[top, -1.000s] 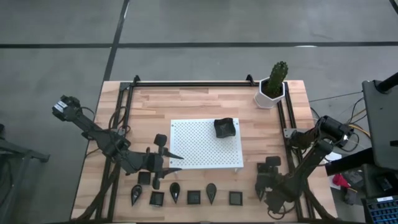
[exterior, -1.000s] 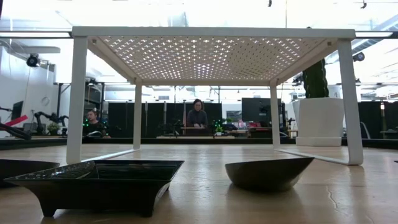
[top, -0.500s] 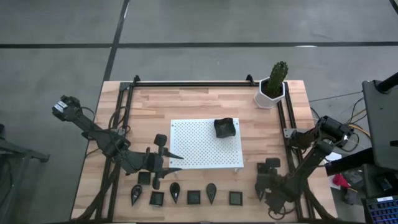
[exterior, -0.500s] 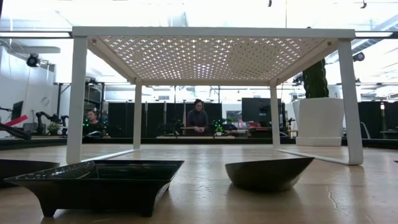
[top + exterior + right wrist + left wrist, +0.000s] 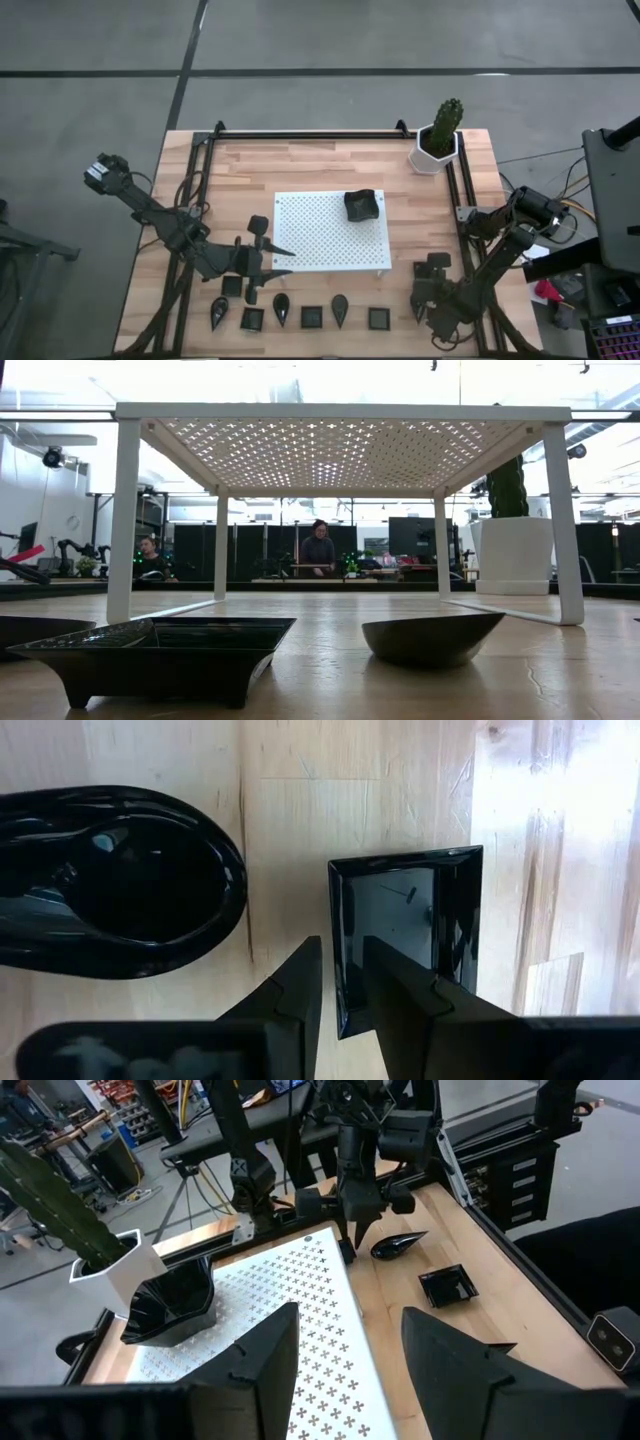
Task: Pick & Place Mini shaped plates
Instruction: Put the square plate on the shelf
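Several mini shaped plates, small and black, lie in a row along the table's near edge. Among them are a square plate (image 5: 378,318) and a teardrop plate (image 5: 340,309). One more black plate (image 5: 362,204) sits on top of the white board (image 5: 330,240). My right gripper (image 5: 340,948) points steeply down at the rightmost square plate (image 5: 405,935), narrowly open, with its fingers on either side of the rim that faces the teardrop plate (image 5: 110,880). My left gripper (image 5: 345,1350) hangs open above the table by the board's near left corner, holding nothing. My right gripper comes at the square plate from above with one finger (image 5: 400,990) over the dish's inside and the other (image 5: 300,985) outside, the raised rim (image 5: 345,920) in the gap. I cannot tell whether the fingers touch the rim. The plate lies flat on the table.
A white hexagonal pot with a cactus (image 5: 438,140) stands at the far right corner. The board stands on four legs (image 5: 125,520), with a square plate (image 5: 160,650) and a teardrop plate (image 5: 430,638) in front of it. A black frame runs along the table's sides.
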Controlling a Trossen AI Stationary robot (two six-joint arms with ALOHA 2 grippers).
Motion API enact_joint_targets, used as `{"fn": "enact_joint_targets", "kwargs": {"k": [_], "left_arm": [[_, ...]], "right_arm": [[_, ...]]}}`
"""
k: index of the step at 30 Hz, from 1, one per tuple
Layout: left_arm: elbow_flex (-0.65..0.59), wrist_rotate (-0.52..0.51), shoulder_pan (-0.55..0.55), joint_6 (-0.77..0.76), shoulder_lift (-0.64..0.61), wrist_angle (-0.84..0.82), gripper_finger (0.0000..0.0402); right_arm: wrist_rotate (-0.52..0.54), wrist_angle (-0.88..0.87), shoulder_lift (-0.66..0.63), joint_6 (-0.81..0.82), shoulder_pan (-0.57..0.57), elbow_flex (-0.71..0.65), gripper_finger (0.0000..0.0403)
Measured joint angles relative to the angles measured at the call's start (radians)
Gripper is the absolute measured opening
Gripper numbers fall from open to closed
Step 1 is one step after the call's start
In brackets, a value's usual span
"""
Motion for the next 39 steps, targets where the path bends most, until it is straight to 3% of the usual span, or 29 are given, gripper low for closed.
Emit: {"fn": "enact_joint_targets", "kwargs": {"k": [10, 23, 30, 39], "left_arm": [[0.0, 0.0, 0.0, -0.004, 0.0, 0.0, 0.0177], [0.0, 0.0, 0.0, -0.004, 0.0, 0.0, 0.0177], [0.0, 0.0, 0.0, -0.004, 0.0, 0.0, 0.0177], [0.0, 0.0, 0.0, -0.004, 0.0, 0.0, 0.0177]], "right_arm": [[0.0, 0.008, 0.0, 0.002, 0.0, -0.023, 0.0082], [0.0, 0.031, 0.0, 0.002, 0.0, -0.04, 0.0053], [0.0, 0.032, 0.0, 0.002, -0.002, -0.04, 0.0013], [0.013, -0.031, 0.0, 0.002, -0.003, 0.01, 0.0009]]}}
